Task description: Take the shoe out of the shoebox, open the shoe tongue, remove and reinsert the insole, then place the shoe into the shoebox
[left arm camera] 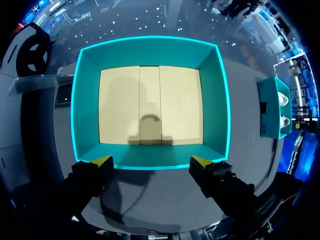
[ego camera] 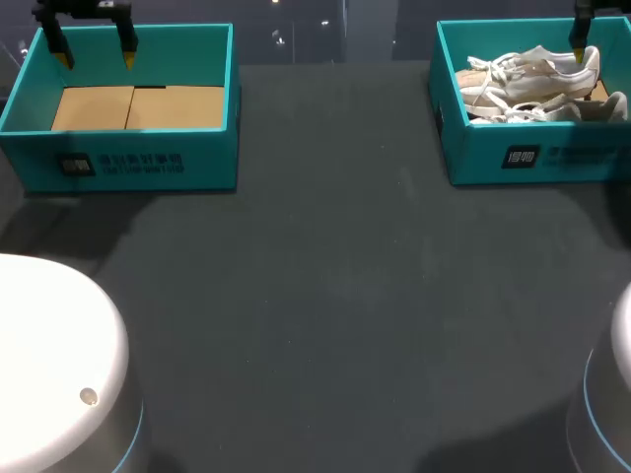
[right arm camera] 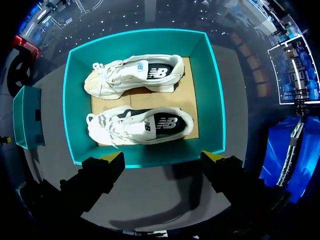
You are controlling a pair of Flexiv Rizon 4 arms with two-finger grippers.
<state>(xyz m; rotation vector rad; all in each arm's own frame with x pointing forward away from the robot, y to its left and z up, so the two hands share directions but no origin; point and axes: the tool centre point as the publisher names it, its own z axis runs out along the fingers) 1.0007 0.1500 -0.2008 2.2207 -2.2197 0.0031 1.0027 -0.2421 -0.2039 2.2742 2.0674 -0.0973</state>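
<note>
Two white sneakers lie side by side, toes toward the left box, in the teal shoebox [ego camera: 532, 158] at the table's far right: one [ego camera: 537, 71] at the back, one [ego camera: 552, 108] in front. In the right wrist view the shoebox [right arm camera: 205, 90] holds the farther shoe [right arm camera: 132, 75] and the nearer shoe [right arm camera: 140, 125] on a cardboard floor. My right gripper [right arm camera: 162, 157] hangs open above the box, holding nothing; in the head view only one fingertip [ego camera: 580, 51] shows. My left gripper [ego camera: 96, 54] [left arm camera: 152, 162] hovers open over the other box.
A second teal box [ego camera: 128, 163] [left arm camera: 215, 100] stands at the far left, holding only a cardboard floor. The dark table surface [ego camera: 325, 296] lies between and in front of the boxes. White arm bases sit at the near left [ego camera: 49, 365] and near right [ego camera: 616, 394].
</note>
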